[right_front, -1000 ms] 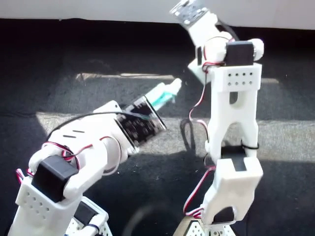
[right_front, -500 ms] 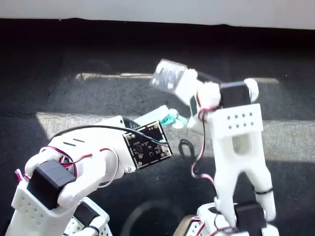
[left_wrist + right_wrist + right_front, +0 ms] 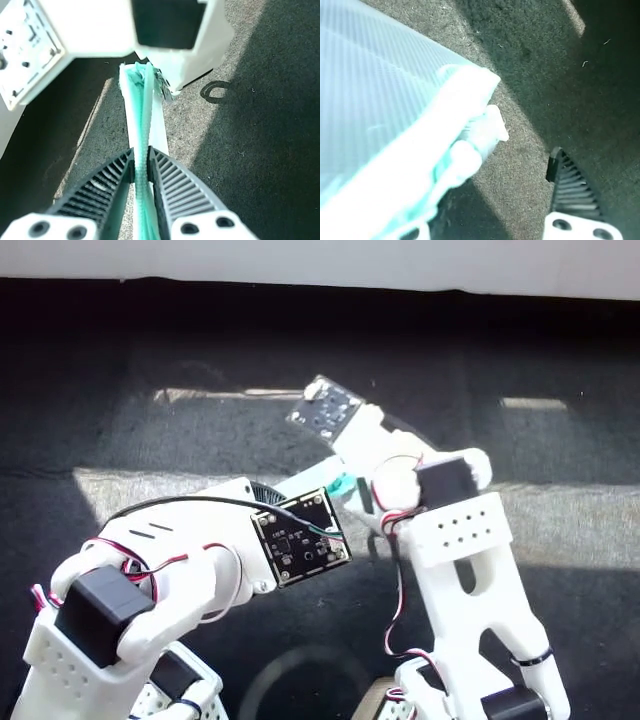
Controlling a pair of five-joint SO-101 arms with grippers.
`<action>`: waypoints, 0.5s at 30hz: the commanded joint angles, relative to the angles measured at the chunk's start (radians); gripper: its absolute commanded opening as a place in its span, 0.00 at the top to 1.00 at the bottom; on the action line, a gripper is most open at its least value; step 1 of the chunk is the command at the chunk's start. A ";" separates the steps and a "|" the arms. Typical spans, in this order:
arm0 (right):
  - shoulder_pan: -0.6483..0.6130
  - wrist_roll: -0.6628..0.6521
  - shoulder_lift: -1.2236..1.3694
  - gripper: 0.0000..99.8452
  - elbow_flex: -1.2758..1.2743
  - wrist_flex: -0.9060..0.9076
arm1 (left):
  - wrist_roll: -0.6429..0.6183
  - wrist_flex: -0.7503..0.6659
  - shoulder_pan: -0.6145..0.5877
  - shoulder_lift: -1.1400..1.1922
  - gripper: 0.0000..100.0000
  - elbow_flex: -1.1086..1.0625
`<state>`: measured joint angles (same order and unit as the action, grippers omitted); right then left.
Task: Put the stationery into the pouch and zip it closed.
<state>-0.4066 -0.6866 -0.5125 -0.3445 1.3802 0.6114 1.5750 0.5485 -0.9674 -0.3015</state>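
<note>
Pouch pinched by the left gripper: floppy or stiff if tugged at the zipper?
Probably floppy: thin translucent pouch, though it juts past the left gripper without drooping, so the zipper seam likely stiffens it. Looks light; smooth film may slip.

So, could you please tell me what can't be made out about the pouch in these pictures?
High view: most of the pouch is hidden beneath the left arm and the right arm.
Left wrist view: the left gripper grips the pouch edge-on; the right arm covers its far end.
Right wrist view: the pouch is cut off by the frame edge; whether stationery is inside, or how far the zip is closed, cannot be told.
</note>
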 commanded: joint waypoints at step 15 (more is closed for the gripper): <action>-0.018 -0.235 -0.025 0.96 -0.171 -0.358 | 0.008 -0.003 0.012 -0.022 0.99 0.053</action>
<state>-0.4158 -0.8554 -0.5140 -0.5102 1.0564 0.6114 1.5781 0.5455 -0.9674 -0.3030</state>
